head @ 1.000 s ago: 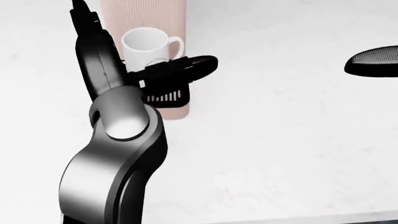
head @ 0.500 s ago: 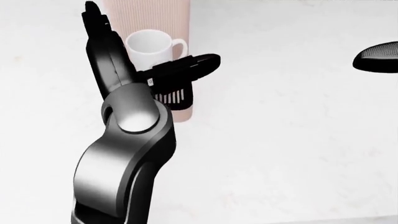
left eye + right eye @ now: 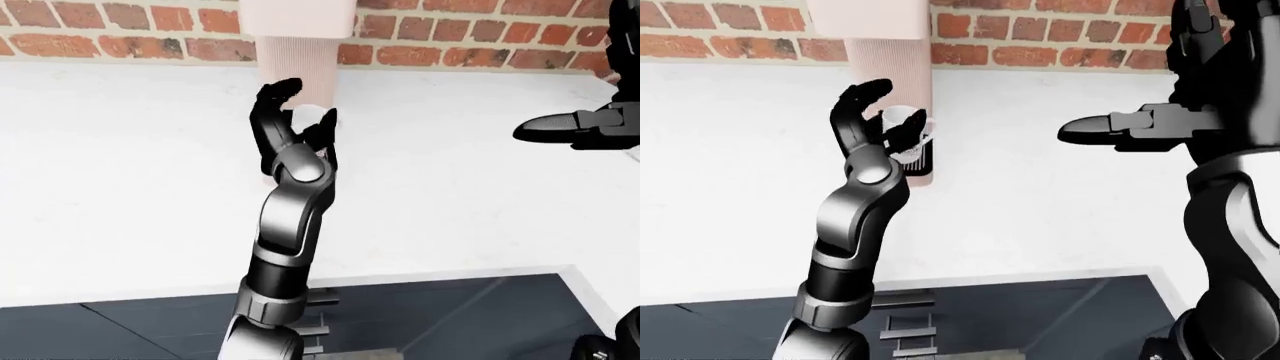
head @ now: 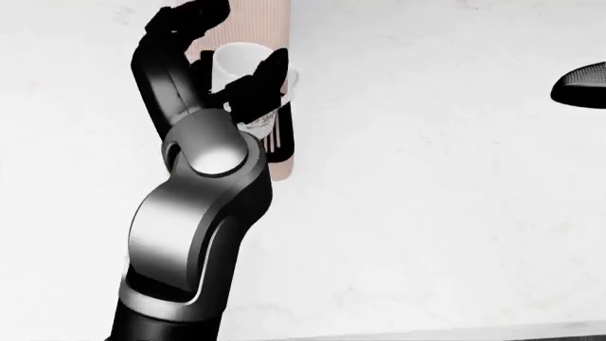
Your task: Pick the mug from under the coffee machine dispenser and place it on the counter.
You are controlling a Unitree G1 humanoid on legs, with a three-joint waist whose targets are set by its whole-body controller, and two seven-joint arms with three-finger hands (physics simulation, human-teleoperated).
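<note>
The white mug stands on the dark drip tray at the foot of the pink ribbed coffee machine. My left hand is raised around it. Its curled fingers arch over the mug's upper left, and its thumb lies against the mug's right side. A gap shows between fingers and mug, and the mug's lower part shows below the thumb. Far off at the right edge, my right hand hovers flat and open above the counter.
The white counter spreads to the right and left of the machine. A red brick wall closes it off at the top of the eye views. Dark cabinet fronts lie below the counter's near edge.
My left hand has turned and risen: the thumb that lay flat under the mug now stands at its right side, and the fingers have curled over it. The mug stays on the tray.
</note>
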